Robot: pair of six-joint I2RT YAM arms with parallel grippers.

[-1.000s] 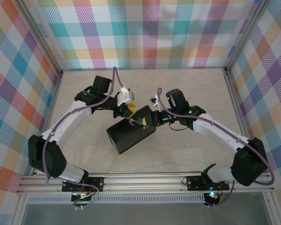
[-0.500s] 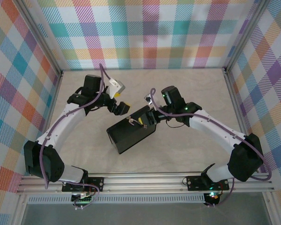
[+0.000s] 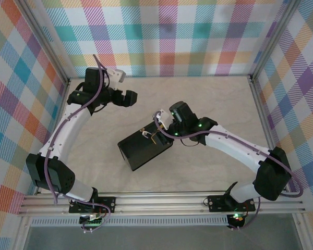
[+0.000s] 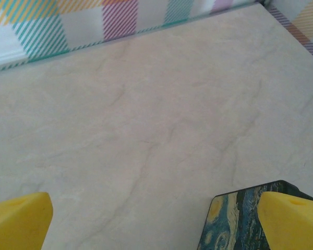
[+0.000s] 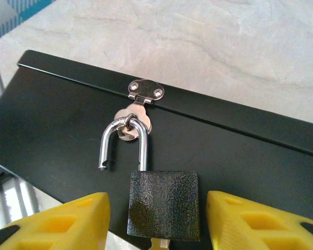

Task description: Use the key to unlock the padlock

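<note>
The padlock [image 5: 164,205], a small dark grey block, hangs by its silver shackle [image 5: 122,140] from the hasp [image 5: 145,91] of a black box [image 5: 240,151]. The shackle's left end stands free of the body, so the lock is unlocked. A pale stub of the key [image 5: 159,244] pokes out under the padlock. My right gripper [image 5: 159,224] is open, with a yellow finger on each side of the padlock and a gap on both sides. My left gripper [image 3: 128,97] is open wide and empty, up at the back left, away from the box [image 3: 145,148].
In the left wrist view a corner of the box's swirly blue-yellow lid [image 4: 235,221] shows beside the right finger, with bare marble tabletop [image 4: 146,114] ahead. Plaid walls [image 3: 161,36] and metal rails enclose the table on three sides.
The left gripper has opened and pulled back from the padlock to the back left. The right gripper has widened and stayed at the padlock.
</note>
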